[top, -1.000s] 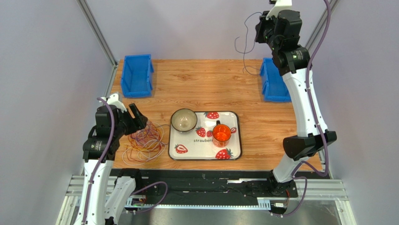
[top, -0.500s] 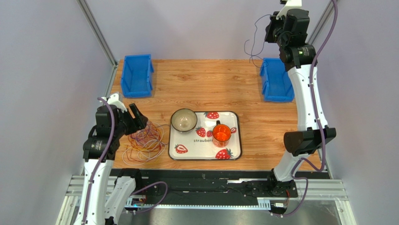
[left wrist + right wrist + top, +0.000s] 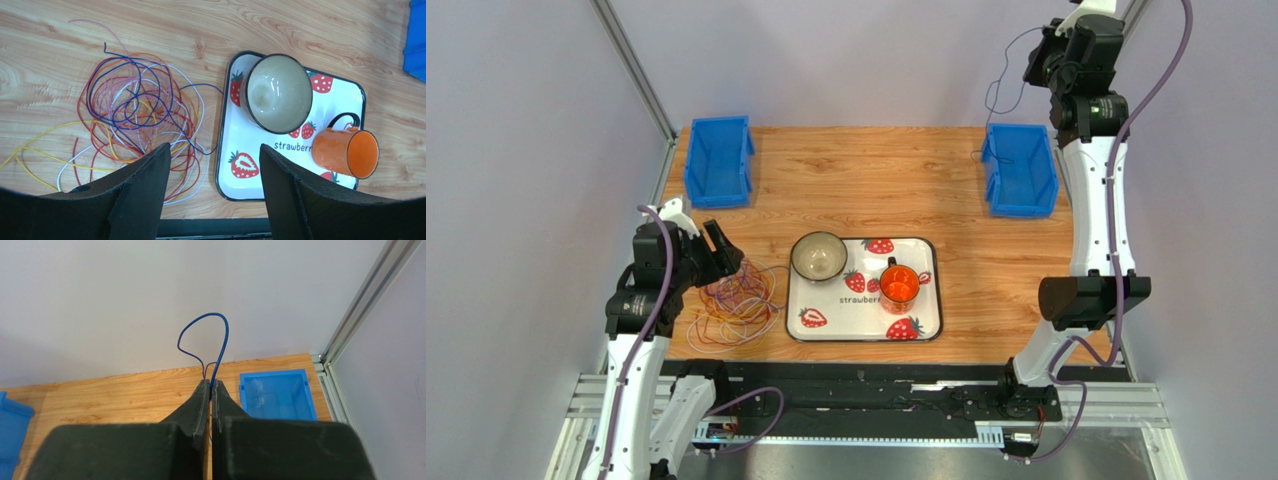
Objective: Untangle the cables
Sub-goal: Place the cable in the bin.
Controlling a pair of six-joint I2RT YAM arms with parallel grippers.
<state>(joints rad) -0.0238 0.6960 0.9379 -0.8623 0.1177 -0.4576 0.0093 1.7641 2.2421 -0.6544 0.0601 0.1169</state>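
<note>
Top view: the left hand (image 3: 714, 252) hangs spread wide over the cables (image 3: 738, 300), tangled on the counter (image 3: 876, 180) beside the tray (image 3: 929, 290). The right hand (image 3: 1038, 55), raised high, pinches a blue cable (image 3: 991, 92) near the blue bin (image 3: 1021, 183).

Left wrist: the cables (image 3: 140, 115) lie just left of the tray (image 3: 225, 150).

Right wrist: the right hand (image 3: 210, 385) is clamped on the blue cable (image 3: 224, 337).

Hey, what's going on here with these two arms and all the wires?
The robot is sorting out a tangle of thin cables. The right arm holds one blue cable in shut jaws, high above the table near the right blue bin. The left arm hovers with open jaws over that tangle, which lies beside the strawberry tray.
</note>
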